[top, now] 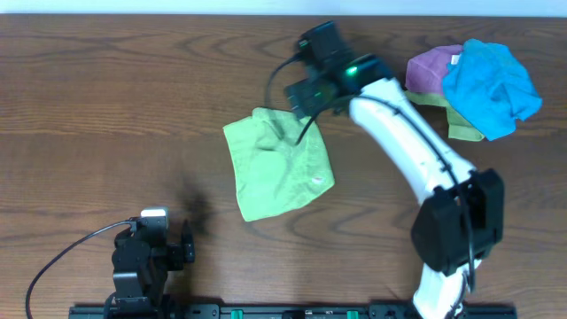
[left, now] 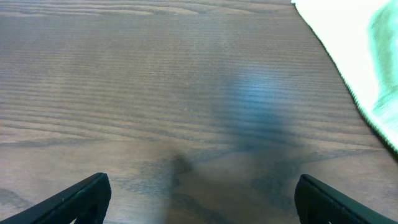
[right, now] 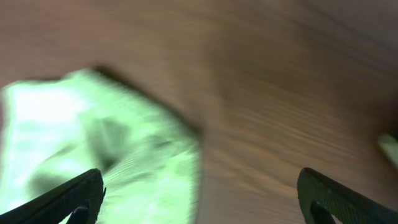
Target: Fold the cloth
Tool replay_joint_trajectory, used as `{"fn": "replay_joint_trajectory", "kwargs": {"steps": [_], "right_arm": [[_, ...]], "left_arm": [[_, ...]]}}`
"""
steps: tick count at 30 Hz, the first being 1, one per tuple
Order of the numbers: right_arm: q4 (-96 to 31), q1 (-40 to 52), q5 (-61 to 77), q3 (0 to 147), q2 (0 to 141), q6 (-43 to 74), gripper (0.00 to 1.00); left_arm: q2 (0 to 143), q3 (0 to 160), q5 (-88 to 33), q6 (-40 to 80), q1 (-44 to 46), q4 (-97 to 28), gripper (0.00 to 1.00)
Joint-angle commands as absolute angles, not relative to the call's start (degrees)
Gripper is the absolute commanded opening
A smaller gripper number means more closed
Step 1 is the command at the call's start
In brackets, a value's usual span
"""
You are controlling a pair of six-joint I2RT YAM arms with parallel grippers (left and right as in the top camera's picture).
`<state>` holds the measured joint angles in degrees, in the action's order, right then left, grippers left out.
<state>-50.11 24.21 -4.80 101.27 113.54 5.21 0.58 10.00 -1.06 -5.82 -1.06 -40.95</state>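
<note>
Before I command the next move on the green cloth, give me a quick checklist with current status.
1. Right gripper open: ok.
2. Right gripper lifted clear of the cloth: ok.
3. Left gripper open, over bare table: ok.
4. Cloth lying flat: not ok, bunched near the right gripper.
5. Cloth apart from the blue cloth: ok.

No writing, brand or number can be read in any view. The white tag (top: 314, 183) near one corner of the cloth (top: 279, 168) is too small to show any print, and the right wrist view is blurred
</note>
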Motion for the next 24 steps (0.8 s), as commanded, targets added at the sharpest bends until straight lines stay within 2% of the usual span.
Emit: {"fn": "replay_joint_trajectory", "kwargs": {"steps": [1,5,9,16,24], "right_arm": [[-50.3,20.1,-4.3,101.9,110.3,8.1,0.99],[-56.0,18.1,6.9,101.9,110.1,5.4,0.99],[-62.6,18.9,10.6,101.8,110.7,5.3,0.99],[-64.1,21.3,15.7,95.2,110.8,1.0,0.98],[-57.5,21.9,17.9,82.1,110.8,0.2,0.83]], "left_arm": [[0.2,9.2,-0.6,-5.6,-0.9,-41.7,0.95],[0.2,9.2,-0.6,-5.6,-0.9,-41.7,0.95],[0.2,9.2,-0.6,-5.6,-0.9,-41.7,0.95],[0.2,9.2,-0.6,-5.6,-0.9,-41.7,0.96],[0.2,9.2,-0.6,-5.6,-0.9,-41.7,0.95]]}}
